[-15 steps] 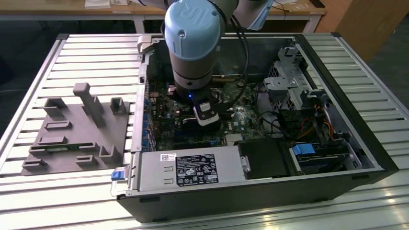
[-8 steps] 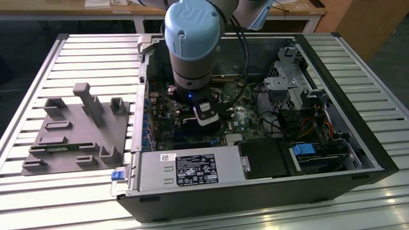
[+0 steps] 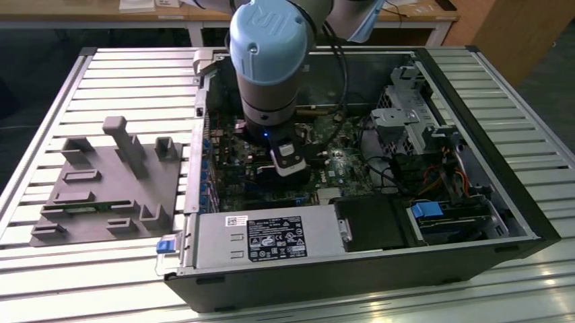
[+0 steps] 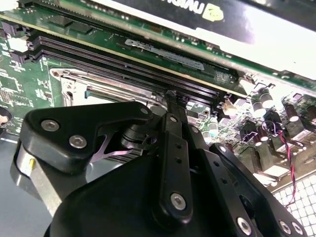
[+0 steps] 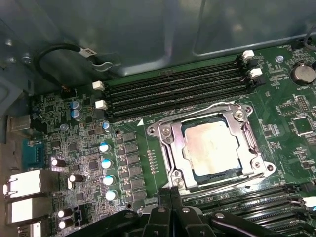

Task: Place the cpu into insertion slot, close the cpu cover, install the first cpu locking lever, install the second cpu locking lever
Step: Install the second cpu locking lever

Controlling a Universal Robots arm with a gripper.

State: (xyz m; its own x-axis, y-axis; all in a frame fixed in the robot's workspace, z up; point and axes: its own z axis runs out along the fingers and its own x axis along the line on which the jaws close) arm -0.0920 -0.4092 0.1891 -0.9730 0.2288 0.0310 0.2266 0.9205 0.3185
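Jaws pressed together, gripping nothing, poised just beside the cover (image 5: 213, 143) (flat over the chip (image 5: 213, 146) in its socket (image 5: 210, 170)) on the board (image 5: 133, 163).

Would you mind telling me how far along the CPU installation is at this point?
In the first wrist view the cpu already sits in the insertion slot and the cpu cover looks closed flat over it. The wire locking levers run along the frame's edges; whether both are hooked I cannot tell. The claw sits at the socket's edge, apparently working on a lever.
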